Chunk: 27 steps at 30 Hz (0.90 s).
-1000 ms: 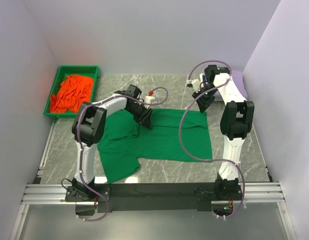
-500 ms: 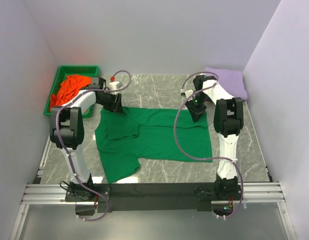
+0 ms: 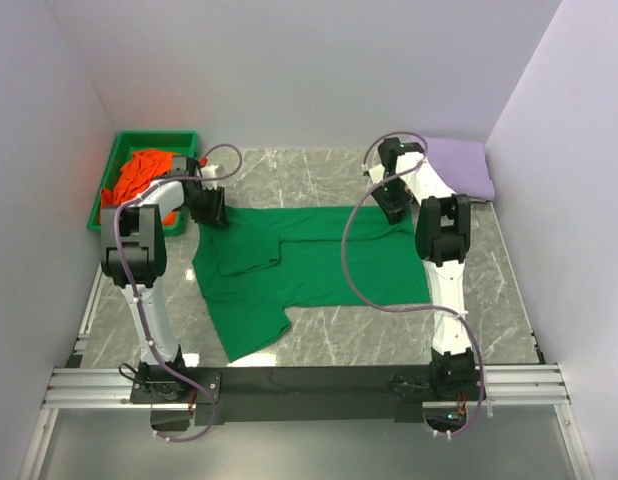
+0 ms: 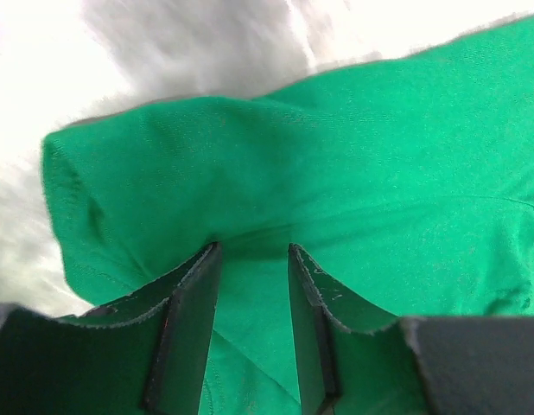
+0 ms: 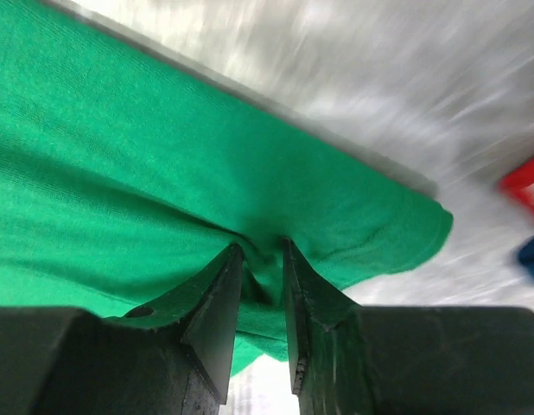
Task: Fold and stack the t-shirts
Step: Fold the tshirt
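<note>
Tray (image 3: 155,135) with orange tee (image 3: 137,173) beside left pincer (image 3: 210,210); green tee (image 3: 319,268) pressed under part-open fingers.

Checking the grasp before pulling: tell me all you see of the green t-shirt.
The green t-shirt is plain bright knit cloth, lying mostly flat on the marble table, partly folded, one flap reaching toward the near edge. The left gripper presses on its far left corner, the right gripper its far right corner, cloth lying under the part-open fingers.
</note>
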### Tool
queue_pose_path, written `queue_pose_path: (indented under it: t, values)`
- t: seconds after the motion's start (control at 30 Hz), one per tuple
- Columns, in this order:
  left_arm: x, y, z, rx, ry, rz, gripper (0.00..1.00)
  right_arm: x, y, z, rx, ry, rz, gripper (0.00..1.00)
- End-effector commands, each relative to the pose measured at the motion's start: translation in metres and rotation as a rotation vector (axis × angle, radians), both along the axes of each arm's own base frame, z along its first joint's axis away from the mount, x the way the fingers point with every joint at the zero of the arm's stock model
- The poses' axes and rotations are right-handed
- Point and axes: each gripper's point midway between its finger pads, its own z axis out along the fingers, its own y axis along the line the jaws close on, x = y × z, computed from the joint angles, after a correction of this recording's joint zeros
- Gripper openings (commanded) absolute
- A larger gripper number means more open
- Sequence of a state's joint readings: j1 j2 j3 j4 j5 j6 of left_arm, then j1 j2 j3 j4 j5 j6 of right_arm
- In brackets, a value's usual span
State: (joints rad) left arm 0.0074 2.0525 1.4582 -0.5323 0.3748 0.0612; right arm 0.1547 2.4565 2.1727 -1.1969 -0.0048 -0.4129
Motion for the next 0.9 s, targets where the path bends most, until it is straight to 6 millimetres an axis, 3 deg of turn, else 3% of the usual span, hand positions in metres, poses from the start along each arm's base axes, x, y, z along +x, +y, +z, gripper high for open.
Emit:
queue_pose_path:
  t: [0.0,0.17,0.27,0.3,0.47,0.5,0.6,0.7,0.87]
  values:
    - [0.021,0.036,-0.014,0.088,0.012,0.104,0.44,0.038,-0.009,-0.004,-0.088,-0.120,-0.010,0.33]
    - [0.052,0.040,-0.003,0.076,-0.034,0.101,0.44,0.055,-0.009,0.002,-0.141,-0.194,0.036,0.37]
    - [0.060,0.036,0.014,0.051,-0.065,0.091,0.46,0.058,-0.008,0.021,-0.124,-0.240,0.043,0.41]
    - [0.061,0.032,0.020,0.033,-0.079,0.073,0.47,0.060,-0.006,0.041,-0.102,-0.280,0.049,0.42]
    - [0.050,0.022,0.060,-0.016,-0.142,0.039,0.49,0.029,0.002,0.064,-0.033,-0.272,0.099,0.43]
    - [0.047,0.019,0.069,-0.028,-0.158,0.033,0.49,0.019,0.001,0.062,-0.024,-0.252,0.115,0.42]
    - [0.039,0.016,0.070,-0.037,-0.149,0.030,0.49,0.002,-0.001,0.043,-0.030,-0.172,0.137,0.37]
    - [0.028,0.010,0.065,-0.061,-0.125,0.008,0.49,-0.004,-0.005,0.023,-0.027,-0.109,0.126,0.33]
    - [0.011,0.006,0.051,-0.074,-0.081,-0.003,0.46,0.001,-0.025,0.005,-0.058,-0.074,0.081,0.29]
